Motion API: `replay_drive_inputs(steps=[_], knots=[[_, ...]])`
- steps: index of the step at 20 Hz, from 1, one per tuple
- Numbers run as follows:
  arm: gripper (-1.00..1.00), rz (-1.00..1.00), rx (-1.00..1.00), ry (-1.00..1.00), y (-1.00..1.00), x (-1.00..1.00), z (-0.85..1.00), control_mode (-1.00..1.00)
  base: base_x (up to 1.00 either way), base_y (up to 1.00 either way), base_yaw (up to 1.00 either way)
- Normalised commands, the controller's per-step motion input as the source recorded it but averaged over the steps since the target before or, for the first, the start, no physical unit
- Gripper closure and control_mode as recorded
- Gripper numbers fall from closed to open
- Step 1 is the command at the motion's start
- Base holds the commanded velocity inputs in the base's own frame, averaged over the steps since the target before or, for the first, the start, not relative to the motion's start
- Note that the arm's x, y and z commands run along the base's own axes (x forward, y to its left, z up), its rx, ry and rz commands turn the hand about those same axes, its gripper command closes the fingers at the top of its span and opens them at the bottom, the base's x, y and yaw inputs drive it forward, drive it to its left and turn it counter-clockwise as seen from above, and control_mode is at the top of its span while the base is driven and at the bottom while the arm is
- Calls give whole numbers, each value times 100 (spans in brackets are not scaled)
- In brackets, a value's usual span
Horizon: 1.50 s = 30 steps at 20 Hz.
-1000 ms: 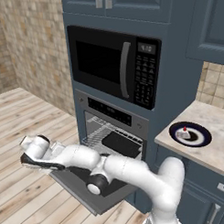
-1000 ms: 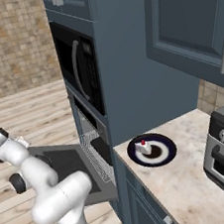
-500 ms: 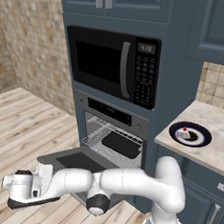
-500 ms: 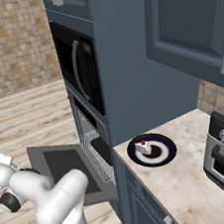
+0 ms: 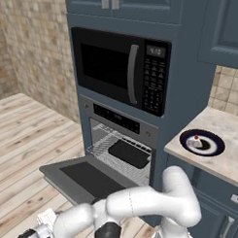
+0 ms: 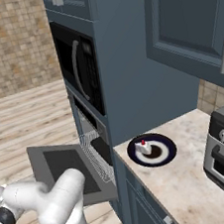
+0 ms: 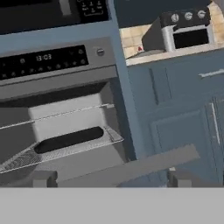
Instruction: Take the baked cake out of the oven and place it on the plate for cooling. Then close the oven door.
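The small pale cake [image 5: 194, 141] sits on the round navy-rimmed plate [image 5: 213, 149] at right on the speckled counter [image 5: 234, 160]. The flat grey oven door [image 5: 64, 177] hangs open at lower left. Claw's grip: cannot tell.

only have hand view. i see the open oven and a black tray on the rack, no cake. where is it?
Observer: The cake sits on the plate, on the counter to the right of the oven.
Operator: door fully down? I only get an edge of it.
Observer: Yes, the oven door lies flat, dropped all the way, with nothing on it.
Operator: where's the hand relative to it?
Observer: The hand is at about counter height, out beyond the door's front edge and not touching it.
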Motion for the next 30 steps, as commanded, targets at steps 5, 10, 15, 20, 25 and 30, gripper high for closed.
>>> replay_drive_inputs(steps=[5, 10, 15, 20, 25, 30], knots=[[-100, 16, -54, 27, -10, 0, -59, -100, 0, 0, 0], [-100, 17, -62, 35, -18, 22, -97, -100, 0, 0, 0], [-100, 20, -33, 10, -5, 65, -15, -100, 0, 0, 0], [-100, 10, -33, 0, 6, 81, -45, -100, 0, 0, 0], [-100, 0, -39, -2, -4, 36, -32, -100, 0, 0, 0], [-100, -5, -29, -3, -2, 38, -1, -100, 0, 0, 0]])
